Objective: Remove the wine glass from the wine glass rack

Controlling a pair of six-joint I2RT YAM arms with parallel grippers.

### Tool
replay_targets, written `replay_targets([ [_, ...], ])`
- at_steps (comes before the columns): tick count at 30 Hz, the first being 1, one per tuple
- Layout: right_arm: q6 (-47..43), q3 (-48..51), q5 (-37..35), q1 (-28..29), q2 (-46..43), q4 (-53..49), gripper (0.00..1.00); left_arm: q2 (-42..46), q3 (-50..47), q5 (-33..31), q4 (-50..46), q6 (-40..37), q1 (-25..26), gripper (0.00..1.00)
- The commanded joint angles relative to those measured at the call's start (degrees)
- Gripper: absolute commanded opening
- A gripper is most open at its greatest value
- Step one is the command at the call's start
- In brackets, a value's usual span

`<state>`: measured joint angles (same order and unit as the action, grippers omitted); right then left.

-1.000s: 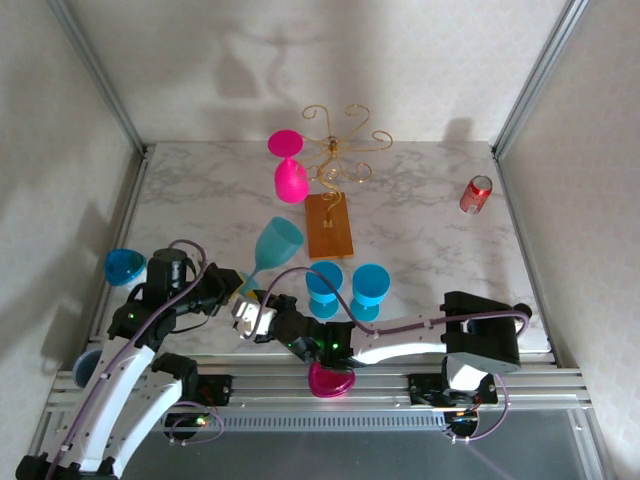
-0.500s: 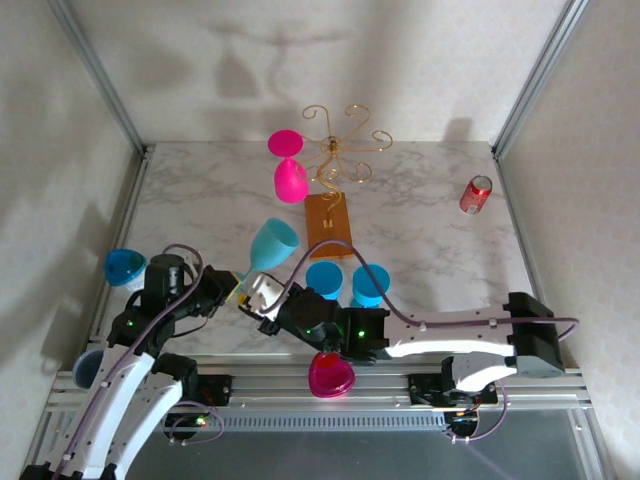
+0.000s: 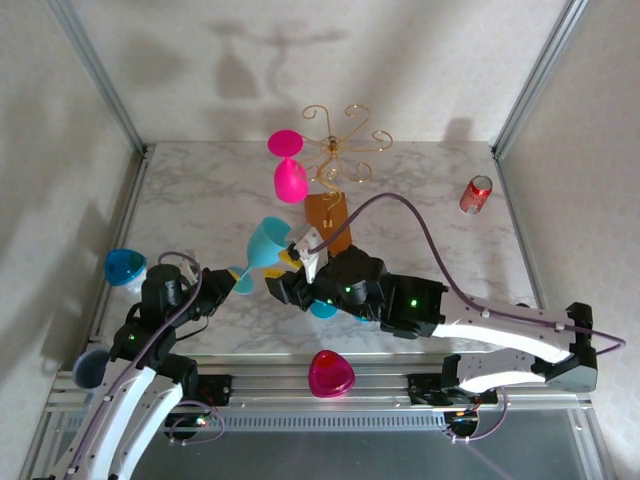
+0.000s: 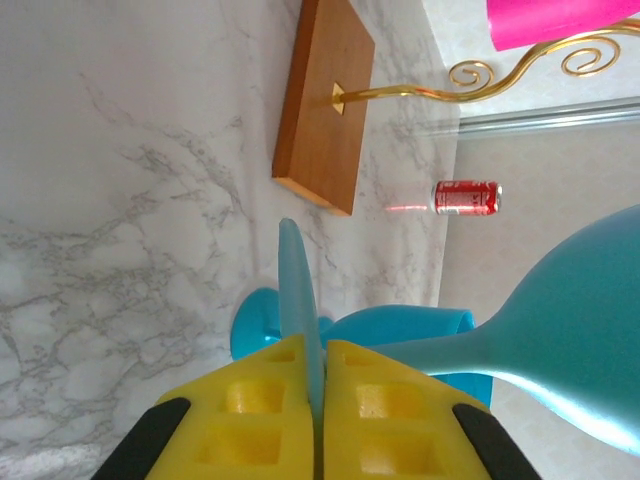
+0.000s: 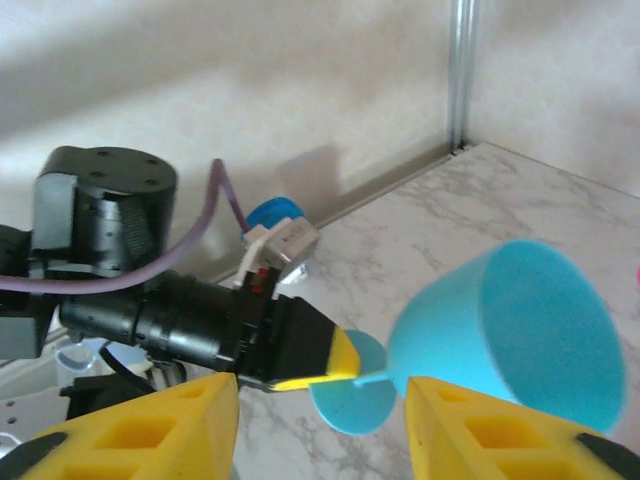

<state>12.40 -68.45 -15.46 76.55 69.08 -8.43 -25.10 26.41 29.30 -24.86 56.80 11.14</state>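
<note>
the teal wine glass [image 3: 268,245] is held clear of the wine glass rack [image 3: 338,150], above the bench [image 3: 200,200] and just to the left of the rack's wooden base. compared with a second ago, its bowl is shifted slightly leftward. its thin foot is clenched between the yellow fingers of the left gripper [image 3: 224,282], as it was then. the right gripper [image 3: 298,258], which was tucked low beside the left one a second ago, is now reached forward to the right side of the bowl. its fingers are now spread apart and nothing is grasped; whether the bowl is touched cannot be told. two blue glasses [image 3: 322,309] that were standing in plain sight are now largely covered by the right arm.

the rack is made of gold wire scrolls on a stem, set in a flat orange-brown base. a pink wine glass [image 3: 290,178] is hung upside down from a scroll on its left side.

in the left wrist view, the foot is seen edge-on as a thin blade pinched between the fingers, and a soda can [image 4: 465,197] is seen beyond the base. in the right wrist view, the hollow mouth of the bowl is shown. in the top view, another pink glass [image 3: 331,375] is seen at the near rail.
</note>
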Motion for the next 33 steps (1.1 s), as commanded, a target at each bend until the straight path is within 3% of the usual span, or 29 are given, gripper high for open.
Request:
replay_targets([
  [1,4.42,-2.45,4.47,-2.48,-0.70,-6.44,0.52,2.21,-1.64,-1.56,4.32,-1.34,-0.58,0.00],
  [7,9.05,-5.31,12.68,-9.87,1.23,-10.39,0.60,4.38,-3.45,-1.92,5.07,-1.46,-0.55,0.00],
  [13,7.95,-11.50,18.09,-13.01,6.78,-14.65,0.65,4.49,-3.87,-1.88,5.07,-1.92,-0.53,0.00],
  [26,7.67,-17.91,25.84,-15.99,15.88,-16.46,0.67,4.18,-3.65,-2.30,4.97,-2.39,-0.50,0.00],
  [33,6.66,-19.94,27.75,-16.09,18.83,-17.74,0.63,3.62,-3.56,-2.49,5.14,-2.72,-0.52,0.00],
])
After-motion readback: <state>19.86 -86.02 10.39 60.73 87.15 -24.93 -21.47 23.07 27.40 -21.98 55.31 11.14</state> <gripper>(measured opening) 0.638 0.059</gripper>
